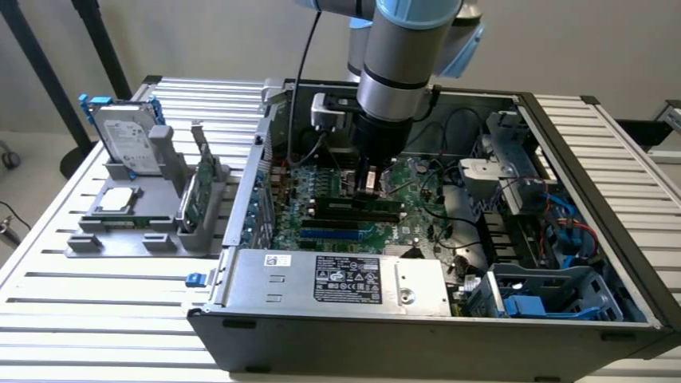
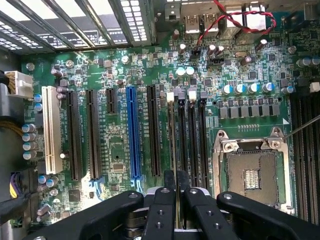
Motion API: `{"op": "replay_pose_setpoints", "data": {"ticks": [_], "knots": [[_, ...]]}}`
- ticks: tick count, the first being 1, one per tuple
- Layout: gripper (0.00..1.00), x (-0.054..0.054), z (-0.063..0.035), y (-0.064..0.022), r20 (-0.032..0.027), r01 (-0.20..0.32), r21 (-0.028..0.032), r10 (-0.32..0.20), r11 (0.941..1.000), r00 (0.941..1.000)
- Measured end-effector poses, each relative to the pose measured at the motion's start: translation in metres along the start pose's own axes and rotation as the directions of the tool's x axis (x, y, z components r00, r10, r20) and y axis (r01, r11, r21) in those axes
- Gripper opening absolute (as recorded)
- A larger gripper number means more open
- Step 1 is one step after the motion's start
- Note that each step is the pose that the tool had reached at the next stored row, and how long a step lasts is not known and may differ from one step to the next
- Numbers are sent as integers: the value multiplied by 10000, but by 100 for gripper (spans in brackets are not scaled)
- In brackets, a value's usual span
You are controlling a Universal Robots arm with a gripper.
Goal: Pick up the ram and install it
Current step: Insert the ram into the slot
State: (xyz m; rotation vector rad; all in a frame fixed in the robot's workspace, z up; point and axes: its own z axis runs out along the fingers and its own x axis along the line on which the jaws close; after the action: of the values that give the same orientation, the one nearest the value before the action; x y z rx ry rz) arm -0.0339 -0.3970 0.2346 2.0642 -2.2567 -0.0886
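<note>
gripping ram (image 2: 173, 150) edge-on, thin, dark | gripper (image 2: 173, 200) clamped | over motherboard (image 2: 115, 75) slots

Quick count: one open PC case (image 1: 596, 152) on the desk (image 1: 96, 303), one motherboard (image 2: 120, 65) inside it. On that board I get one white slot (image 2: 51, 130), one blue slot (image 2: 133, 132), one empty CPU socket (image 2: 251, 176). One hard drive (image 1: 126, 136) and one processor chip (image 1: 117, 199) sit in the grey holder (image 1: 107, 239).

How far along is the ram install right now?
Done: the ram is picked up and carried over the motherboard. In hand: the gripper is shut on it, edge-on above the black slots. Left: it doesn't yet look seated.
</note>
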Motion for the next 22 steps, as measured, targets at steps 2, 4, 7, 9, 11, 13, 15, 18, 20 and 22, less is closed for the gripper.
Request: {"op": "replay_pose_setpoints", "data": {"ticks": [2,4,7,9,11,13,15,18,20,22], "knots": [[14,-4,4,0,0,15,1,-15,10000,10000],[14,-10,7,0,-2,29,1,-29,10000,10000],[14,-14,14,0,-5,55,1,-55,10000,10000],[14,-15,21,0,-7,71,2,-71,10000,10000],[14,-16,28,-1,-8,84,2,-84,10000,10000],[14,-18,35,-2,-9,97,2,-97,10000,10000],[14,-19,41,-2,-11,111,2,-111,9999,9999],[14,-21,47,-2,-13,132,2,-132,9999,9999],[14,-21,50,-2,-13,142,3,-142,9999,9999],[14,-21,66,-5,0,161,3,-161,9999,9999]]}}
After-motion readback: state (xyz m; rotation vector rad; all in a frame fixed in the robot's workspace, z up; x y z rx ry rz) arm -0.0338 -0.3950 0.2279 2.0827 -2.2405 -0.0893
